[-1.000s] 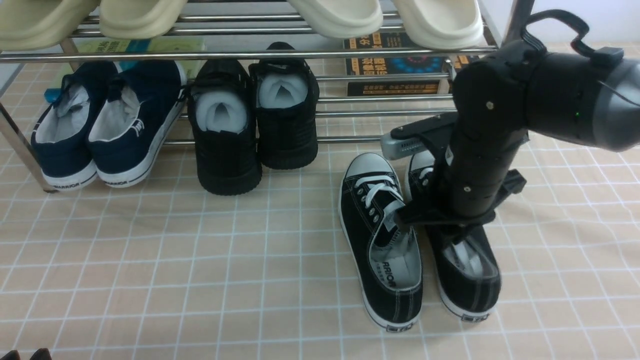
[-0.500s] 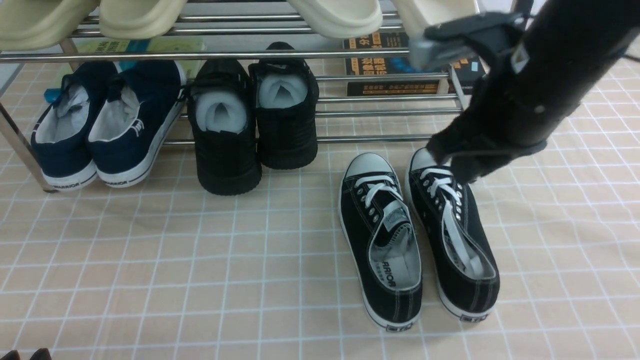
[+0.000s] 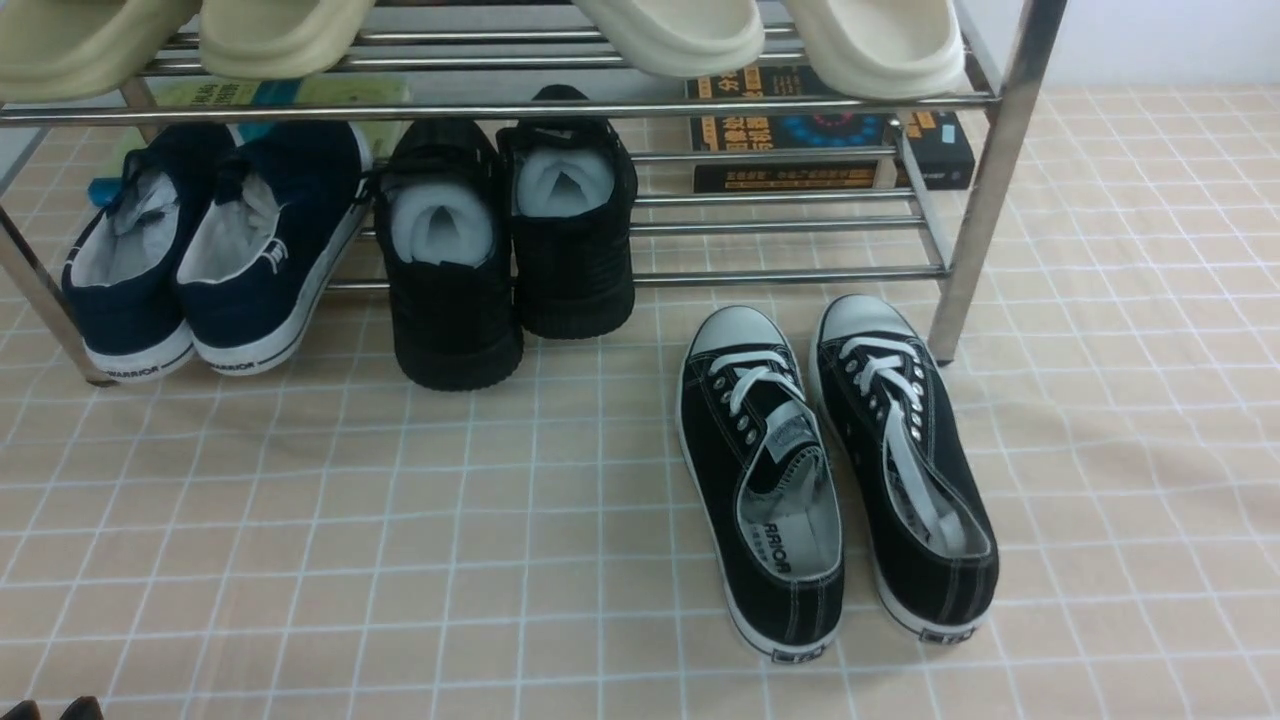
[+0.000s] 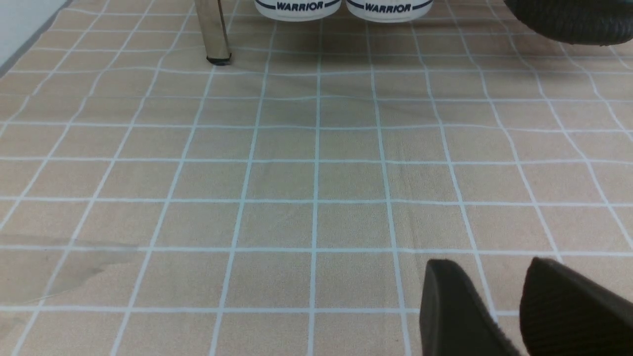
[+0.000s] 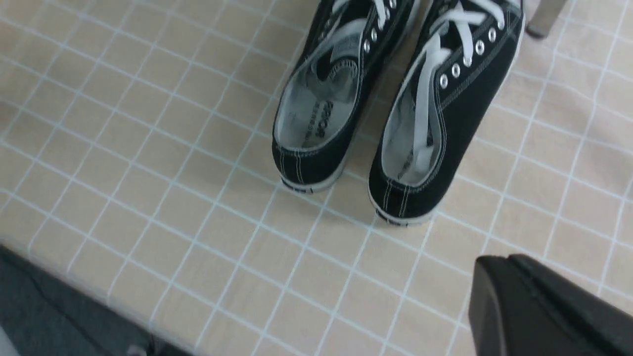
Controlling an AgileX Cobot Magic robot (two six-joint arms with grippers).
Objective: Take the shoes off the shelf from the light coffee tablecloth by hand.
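Note:
The black canvas shoes stand side by side on the light coffee tablecloth (image 3: 400, 520), toes toward the shelf (image 3: 985, 190), just in front of its lower tier: one shoe (image 3: 765, 480) on the left, the other (image 3: 905, 460) on the right. The right wrist view shows their heels (image 5: 326, 99) from above. My right gripper (image 5: 506, 257) is shut and empty, raised above the cloth on the heel side of the pair, and out of the front view. My left gripper (image 4: 487, 264) hovers low over bare cloth, its jaws a little apart and empty. Its tips show at the front view's bottom left (image 3: 50, 708).
A navy pair (image 3: 210, 250) and an all-black pair stuffed with paper (image 3: 510, 240) sit on the lower tier. Cream slippers (image 3: 670, 30) lie on the upper tier, books (image 3: 820, 130) behind. A shelf leg (image 4: 212, 34) stands ahead of my left gripper. The table's edge (image 5: 74, 306) shows.
My right arm has lifted off the right black shoe and drawn back out of the front view. Both shoes stay where they were on the cloth.

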